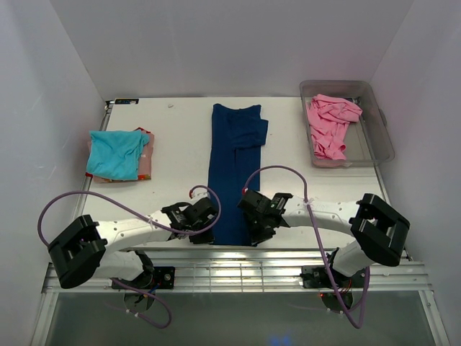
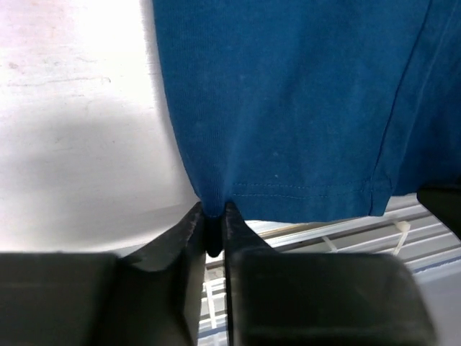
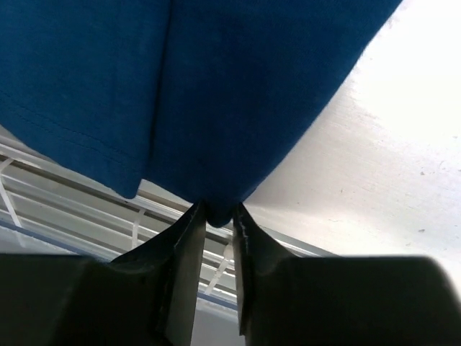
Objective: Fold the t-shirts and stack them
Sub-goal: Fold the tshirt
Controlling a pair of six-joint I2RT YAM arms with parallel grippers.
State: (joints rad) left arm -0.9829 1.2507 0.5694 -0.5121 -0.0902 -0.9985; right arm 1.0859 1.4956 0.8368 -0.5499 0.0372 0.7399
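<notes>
A navy blue t-shirt (image 1: 234, 169) lies as a long narrow strip down the middle of the table, from the far side to the near edge. My left gripper (image 1: 211, 218) is shut on its near left hem corner; in the left wrist view the gripper (image 2: 214, 216) pinches the blue cloth (image 2: 288, 108). My right gripper (image 1: 250, 216) is shut on the near right corner, and in the right wrist view the gripper (image 3: 219, 215) grips the cloth (image 3: 180, 86). A folded turquoise t-shirt (image 1: 115, 153) rests on another folded garment at the left. A crumpled pink t-shirt (image 1: 331, 126) lies in the tub.
The clear plastic tub (image 1: 382, 137) stands at the far right corner. Metal rails (image 1: 238, 263) run along the table's near edge just behind both grippers. Purple cables (image 1: 281, 171) loop above each arm. White walls close in the table on three sides.
</notes>
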